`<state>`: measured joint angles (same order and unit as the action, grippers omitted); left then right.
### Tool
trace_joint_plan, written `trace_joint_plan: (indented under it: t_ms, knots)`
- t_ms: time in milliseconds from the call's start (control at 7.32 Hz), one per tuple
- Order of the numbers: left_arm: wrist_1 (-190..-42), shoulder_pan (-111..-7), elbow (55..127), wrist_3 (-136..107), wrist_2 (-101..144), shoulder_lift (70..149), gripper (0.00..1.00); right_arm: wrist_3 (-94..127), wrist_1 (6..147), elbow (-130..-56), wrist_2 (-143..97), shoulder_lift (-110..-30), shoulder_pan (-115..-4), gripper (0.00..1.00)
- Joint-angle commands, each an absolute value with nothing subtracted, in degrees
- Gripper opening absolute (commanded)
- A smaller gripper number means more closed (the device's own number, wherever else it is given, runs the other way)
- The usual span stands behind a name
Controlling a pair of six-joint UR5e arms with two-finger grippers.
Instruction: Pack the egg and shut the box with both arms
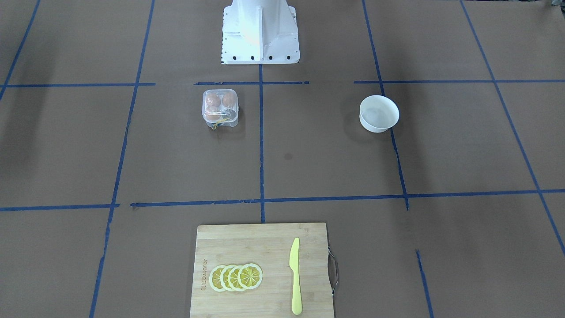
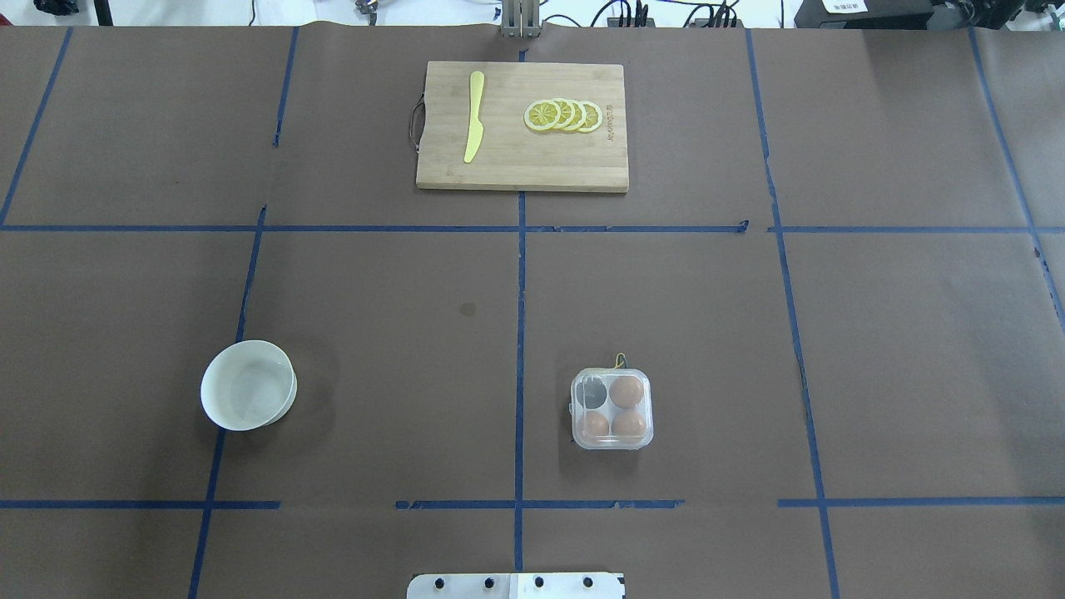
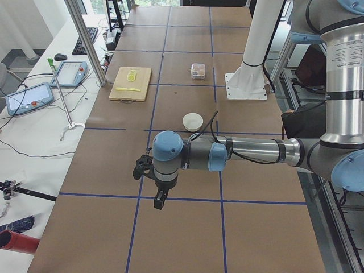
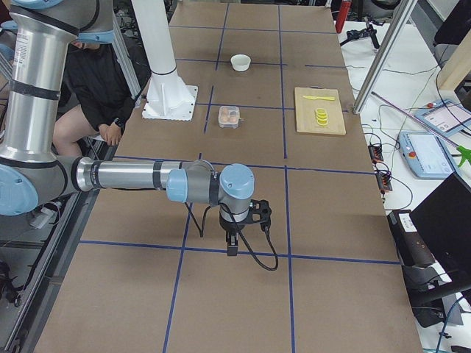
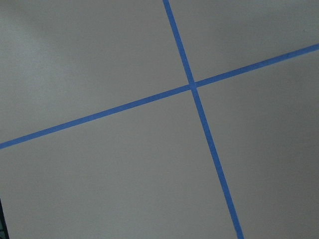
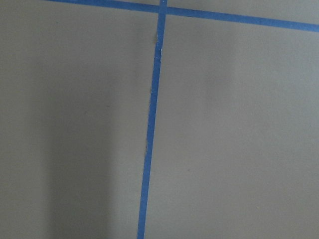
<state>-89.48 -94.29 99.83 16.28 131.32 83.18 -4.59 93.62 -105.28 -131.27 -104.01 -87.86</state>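
The clear plastic box (image 2: 611,408) stands on the table's right half, with its lid down over the cups and its yellowish tie (image 1: 217,125) on the far side. Three brown eggs (image 2: 626,391) sit in three cups; the fourth cup (image 2: 591,393) looks dark. The eggs look alike. The box also shows in the front view (image 1: 220,108). My left gripper (image 3: 161,199) shows only in the left side view, far from the box. My right gripper (image 4: 231,246) shows only in the right side view, also far away. I cannot tell whether either is open or shut.
A round white bowl (image 2: 248,384) stands on the left half and looks empty. A wooden cutting board (image 2: 522,166) at the far edge carries lemon slices (image 2: 564,115) and a yellow knife (image 2: 474,116). The white pedestal base (image 1: 260,35) is at the near edge.
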Motion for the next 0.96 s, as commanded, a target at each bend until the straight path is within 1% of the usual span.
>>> trace_joint_plan:
  t_ms: [0, 820]
  knots:
    - [-87.3, -94.1, 100.2, 16.4, 131.3, 83.1, 1.00, -4.7, 93.3, -104.8, -131.7, -104.2, -87.9, 1.00]
    - [-87.9, -94.1, 100.2, 17.0, 131.5, 83.1, 1.00, -4.5, 93.4, -104.8, -131.7, -104.2, -87.9, 1.00]
